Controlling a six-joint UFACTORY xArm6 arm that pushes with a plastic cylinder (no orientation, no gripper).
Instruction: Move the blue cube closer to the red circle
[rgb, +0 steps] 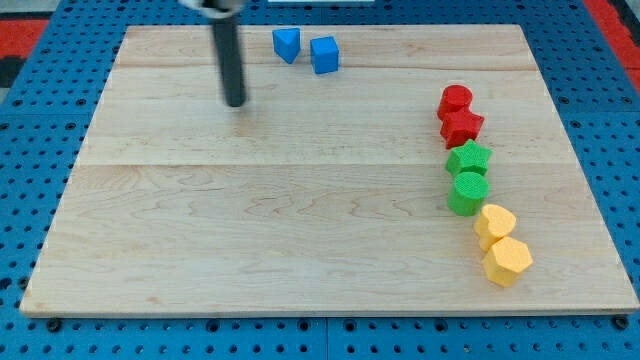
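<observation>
The blue cube (324, 55) sits near the board's top edge, just right of a second blue block (286, 44) of unclear shape. The red circle (455, 99) is at the view's right, at the top of a column of blocks, touching a red star (462, 126) below it. My tip (235, 102) rests on the board to the left of and below the two blue blocks, apart from them, and far left of the red circle.
Below the red star run a green star (469, 158), a green circle (468, 192), and two yellow blocks (494, 225) (509, 261). The wooden board (250, 230) lies on a blue perforated surface (30, 150).
</observation>
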